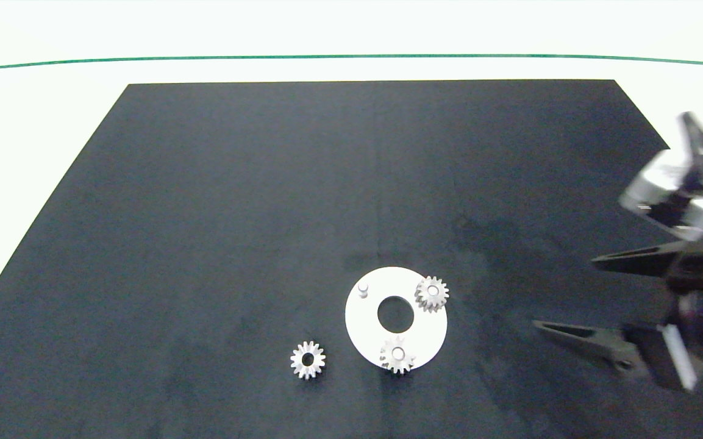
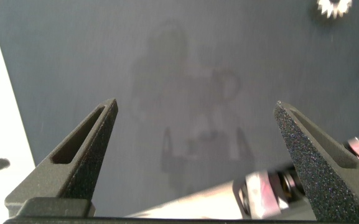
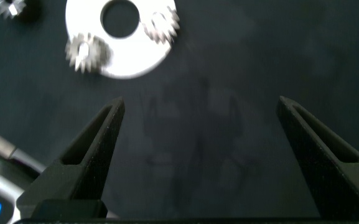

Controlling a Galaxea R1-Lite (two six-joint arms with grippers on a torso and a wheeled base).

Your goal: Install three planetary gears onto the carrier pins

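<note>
Here our right gripper (image 1: 564, 296) hangs open beside the carrier disc (image 1: 363, 323); the loose planetary gear (image 1: 308, 360), small, stiff, probably slippery, wants pinching across its teeth.

You see black mat (image 1: 205, 213) on white table (image 1: 34, 122); white disc (image 1: 366, 323), loose gear (image 1: 307, 360) apparently flat on mat.

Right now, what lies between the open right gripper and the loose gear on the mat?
In the head view the white disc with its two mounted gears sits between the right gripper and the loose gear; otherwise bare black mat.
</note>
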